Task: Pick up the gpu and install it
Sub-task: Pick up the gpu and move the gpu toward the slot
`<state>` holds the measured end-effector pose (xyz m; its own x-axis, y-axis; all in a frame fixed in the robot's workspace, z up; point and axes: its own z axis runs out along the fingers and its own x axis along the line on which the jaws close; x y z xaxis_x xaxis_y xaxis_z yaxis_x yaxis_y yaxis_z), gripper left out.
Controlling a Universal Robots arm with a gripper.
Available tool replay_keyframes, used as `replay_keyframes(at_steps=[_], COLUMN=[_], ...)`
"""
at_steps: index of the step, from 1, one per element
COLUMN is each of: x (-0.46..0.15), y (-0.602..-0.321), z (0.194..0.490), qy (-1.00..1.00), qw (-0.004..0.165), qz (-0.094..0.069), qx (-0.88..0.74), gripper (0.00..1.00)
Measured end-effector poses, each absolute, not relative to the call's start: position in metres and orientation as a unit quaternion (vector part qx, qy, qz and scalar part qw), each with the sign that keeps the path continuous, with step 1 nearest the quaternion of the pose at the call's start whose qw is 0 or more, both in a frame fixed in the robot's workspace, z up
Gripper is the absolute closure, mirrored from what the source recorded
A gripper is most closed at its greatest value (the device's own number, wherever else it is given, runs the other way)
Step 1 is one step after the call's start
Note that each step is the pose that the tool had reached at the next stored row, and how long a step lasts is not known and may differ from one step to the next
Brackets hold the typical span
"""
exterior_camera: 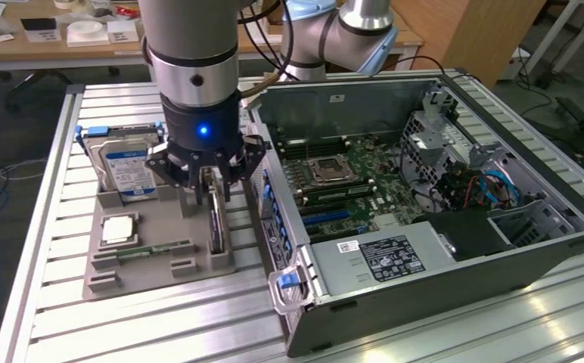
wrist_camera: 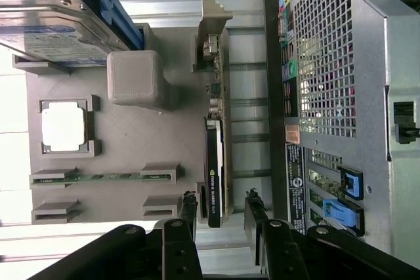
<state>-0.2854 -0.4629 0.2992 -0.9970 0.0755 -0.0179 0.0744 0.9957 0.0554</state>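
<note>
Exterior view looks down from farther off; wrist view hangs close over the shared tray (exterior_camera: 161,223) (wrist_camera: 131,136).

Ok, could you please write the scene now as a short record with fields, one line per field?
gripper: open, one finger on each side of the gpu, a gap showing on both sides
gpu: standing on its edge in the grey holder, not lifted
hard drive: upright in the same holder
processor chip: lying flat in a square recess of the holder
memory stick: lying in a slot of the holder
computer case: open, motherboard exposed, at the exterior view's right of the holder
</note>
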Motion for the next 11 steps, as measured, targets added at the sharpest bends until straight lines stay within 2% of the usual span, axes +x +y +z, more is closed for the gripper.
replay_keyframes(at_steps=[11], x=[-0.285], y=[-0.463], z=[0.287], qy=[0.999], qw=[0.01], qz=[0.027], qx=[0.037], gripper=[0.57])
